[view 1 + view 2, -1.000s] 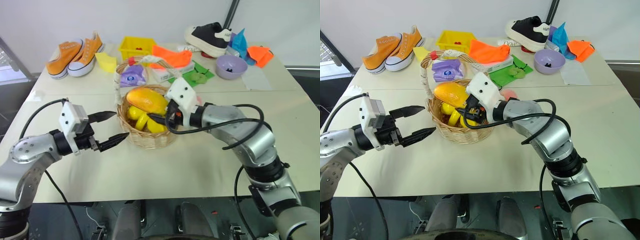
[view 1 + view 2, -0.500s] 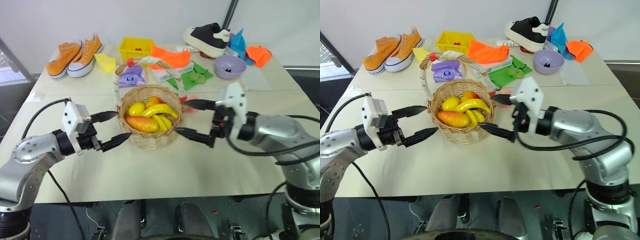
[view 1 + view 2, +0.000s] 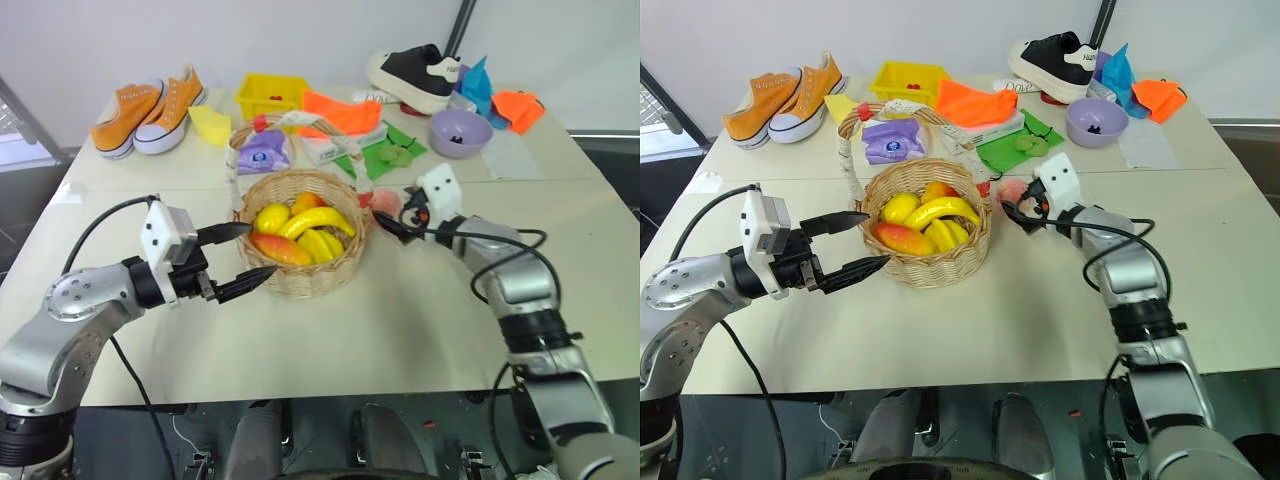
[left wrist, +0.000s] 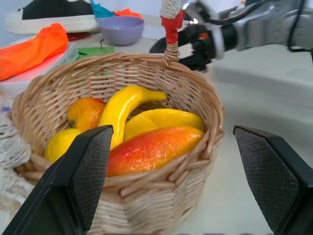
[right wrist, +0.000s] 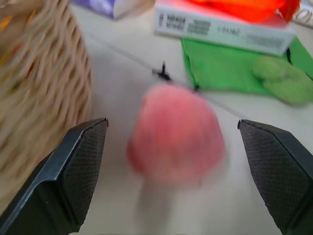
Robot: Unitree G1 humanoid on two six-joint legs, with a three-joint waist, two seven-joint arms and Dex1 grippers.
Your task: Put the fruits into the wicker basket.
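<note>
Wicker basket sits mid-surface, holding banana, mango and other yellow fruit. Bare surface runs along the near edge and to the right; the far edge is crowded with orange sneakers, yellow bin, purple bowl. Peach lies just beside the basket's right rim. Right claw spread wide, empty, fingers either side of the peach, contact unclear. Left claw open wide, empty, fingertips at the basket's left wall.

Both claws wide open
</note>
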